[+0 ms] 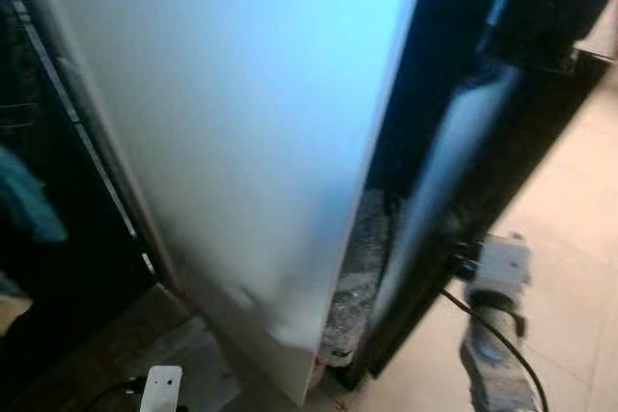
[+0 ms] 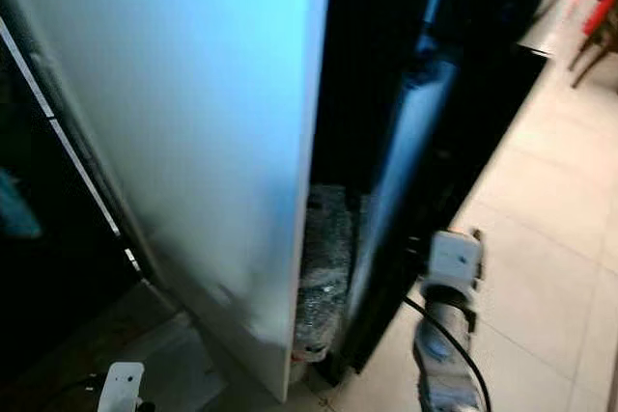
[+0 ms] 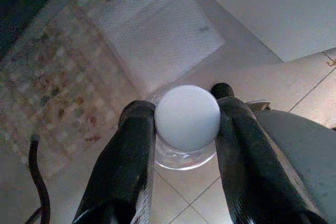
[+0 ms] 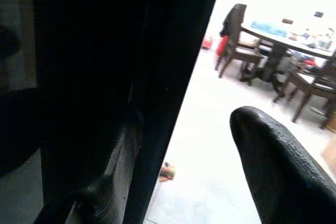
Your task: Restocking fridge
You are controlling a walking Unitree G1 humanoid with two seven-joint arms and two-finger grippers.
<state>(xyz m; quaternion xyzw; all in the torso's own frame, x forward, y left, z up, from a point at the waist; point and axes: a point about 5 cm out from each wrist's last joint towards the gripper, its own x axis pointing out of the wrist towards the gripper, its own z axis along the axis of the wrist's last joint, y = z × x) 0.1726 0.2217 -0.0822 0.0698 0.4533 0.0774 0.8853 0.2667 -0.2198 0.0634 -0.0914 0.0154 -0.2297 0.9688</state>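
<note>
A floor of pale beige tiles (image 2: 550, 238) runs along the right of the head views, which are blurred. A tall white side panel (image 1: 241, 123) fills the centre, its edge reaching down toward six o'clock. Just right of that edge lies a dark gap, with something silvery and crinkled (image 2: 323, 277) low inside it that is too blurred to identify. A glossy black fridge door (image 1: 454, 171) slants beside the gap. At nine o'clock, dark wire shelves (image 1: 39, 74) can be made out.

The right arm (image 2: 446, 335), silver with a white wrist block, rises from five o'clock beside the black panel. In the right wrist view two black fingers show, spread on either side of the black panel's edge. Behind it stand a dark wooden dining table (image 4: 283, 38) and dark chairs (image 4: 239, 35).

In the left wrist view, the left hand (image 3: 187, 124) pinches a clear plastic bottle with a white screw cap (image 3: 187, 118), one black finger on each side just under the cap. Below it lie a speckled patterned mat (image 3: 47, 82) and a white quilted cloth (image 3: 157, 30).
</note>
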